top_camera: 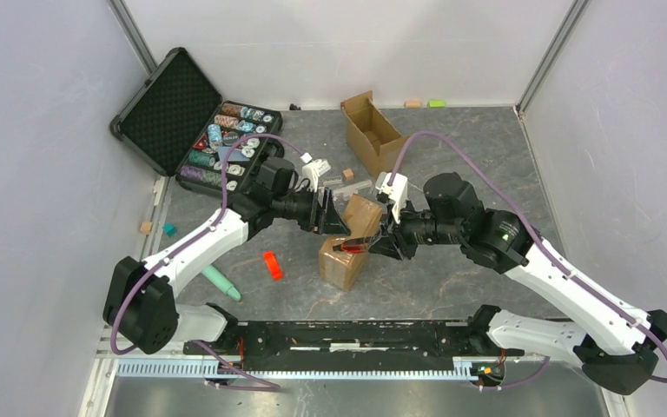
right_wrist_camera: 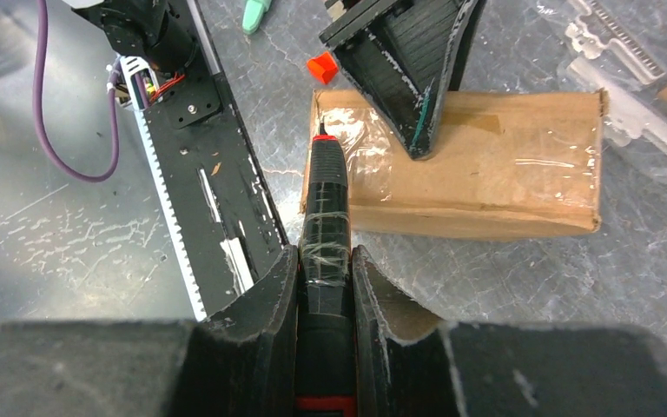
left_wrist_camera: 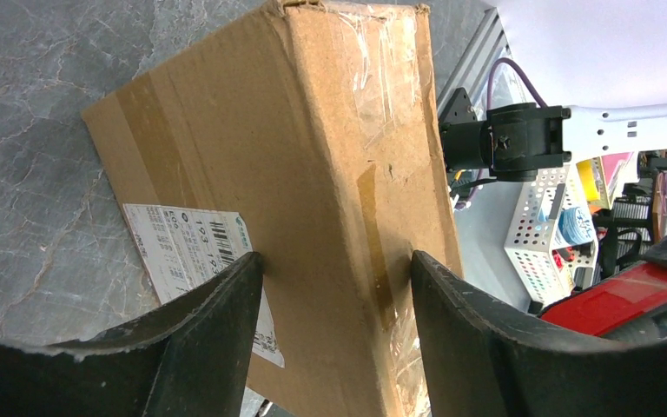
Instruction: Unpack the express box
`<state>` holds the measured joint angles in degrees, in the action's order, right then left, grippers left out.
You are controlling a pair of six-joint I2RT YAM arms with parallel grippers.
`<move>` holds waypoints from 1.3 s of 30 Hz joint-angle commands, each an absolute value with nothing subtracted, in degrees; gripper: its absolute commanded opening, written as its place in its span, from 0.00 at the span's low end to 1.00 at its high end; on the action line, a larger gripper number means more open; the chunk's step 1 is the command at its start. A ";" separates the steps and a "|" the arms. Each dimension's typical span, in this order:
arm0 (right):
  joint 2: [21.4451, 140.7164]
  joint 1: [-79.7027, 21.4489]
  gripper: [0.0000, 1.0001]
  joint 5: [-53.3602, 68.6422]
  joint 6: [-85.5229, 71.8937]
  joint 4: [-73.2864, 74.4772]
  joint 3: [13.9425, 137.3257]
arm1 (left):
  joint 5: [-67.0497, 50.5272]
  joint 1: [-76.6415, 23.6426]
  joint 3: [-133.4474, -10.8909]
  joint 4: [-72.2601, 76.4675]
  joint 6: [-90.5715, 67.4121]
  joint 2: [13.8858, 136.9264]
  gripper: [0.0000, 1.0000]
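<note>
- Closest to the lens, the left gripper (left_wrist_camera: 337, 265) is closing across the express box (left_wrist_camera: 313, 130), with one finger on the labelled side and one on the taped face. The box is probably about to be pinned this way so that it cannot slide under a cut.
- That box is laid mid-table (top_camera: 452, 287) between both grippers and is not yet opened.
- On the right, the right gripper (right_wrist_camera: 326, 256) is clenched on a black-and-red cutter (right_wrist_camera: 324, 200), which is kept lengthwise and pointing ahead.
- Its tip (right_wrist_camera: 320, 132) is set at the near end of the clear tape (right_wrist_camera: 521, 161), probably so the seam can be slit.
</note>
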<state>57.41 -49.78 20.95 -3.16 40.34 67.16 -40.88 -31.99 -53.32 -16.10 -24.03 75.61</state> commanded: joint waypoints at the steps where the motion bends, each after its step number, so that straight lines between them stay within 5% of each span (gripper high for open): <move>1: 56.95 -50.16 0.00 23.26 -4.09 36.56 66.54 | -41.92 -32.48 -54.14 -18.37 -20.50 76.90 0.68; 39: 59.92 -50.67 0.00 18.45 -9.22 30.40 59.28 | -34.64 -33.20 -47.39 -13.05 -32.48 74.27 0.62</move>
<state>58.70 -50.15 21.34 -6.79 32.45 61.19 -39.44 -31.99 -50.04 -11.22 -28.05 74.37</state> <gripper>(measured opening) 0.269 0.638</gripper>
